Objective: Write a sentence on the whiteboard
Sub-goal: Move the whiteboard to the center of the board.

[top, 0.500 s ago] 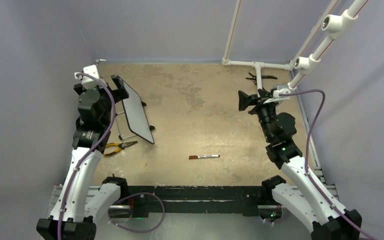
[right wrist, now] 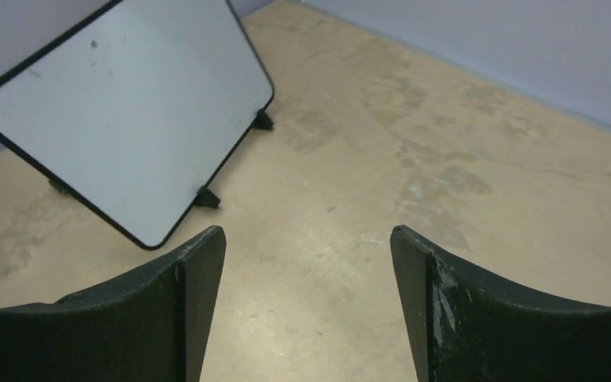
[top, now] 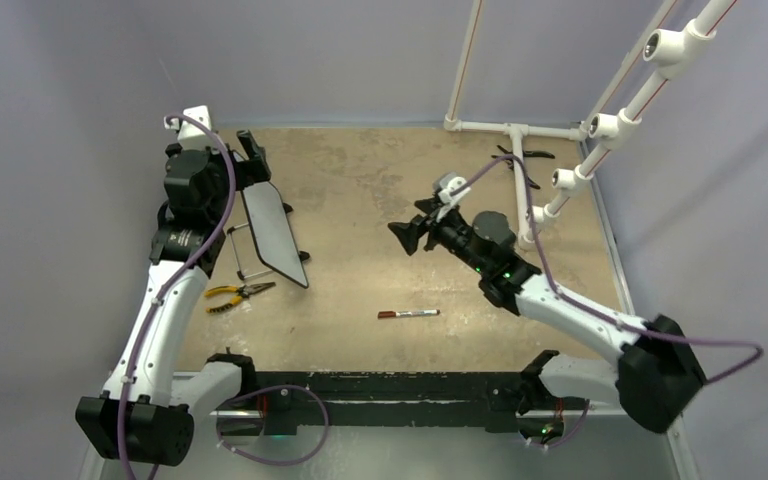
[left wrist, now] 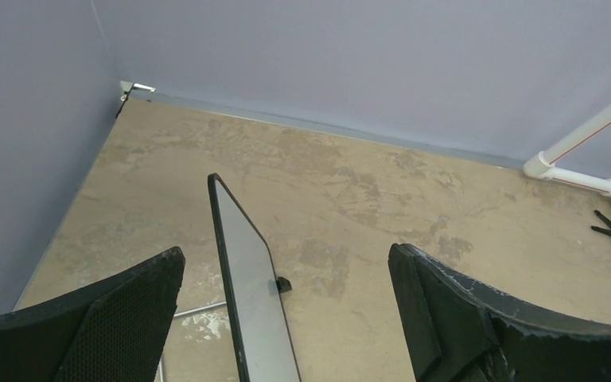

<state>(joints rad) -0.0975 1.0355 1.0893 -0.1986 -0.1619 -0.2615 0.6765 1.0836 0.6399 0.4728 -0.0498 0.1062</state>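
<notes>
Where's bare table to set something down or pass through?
Far middle, between whiteboard and white pipe frame, is bare. So is the near strip between pliers and marker. Crowded: left edge, whiteboard, pliers and left arm together.

- A table (top: 380, 200) with a mottled tan top, worn paler in patches, is shown carrying everything below.
- The whiteboard (top: 272, 232) is stood on the left part of the top on small black feet. It is tilted back, with its white face turned to the right.
- Yellow-handled pliers (top: 235, 295) are laid flat just beside the whiteboard's near end, on its left.
- A marker (top: 408, 314) with a red end is laid flat well to the right of the whiteboard, nearer the arm bases.
- A white pipe frame (top: 515, 130) is set far to the right of the whiteboard at the far edge, and a small black tool (top: 520, 154) is laid beside it.
</notes>
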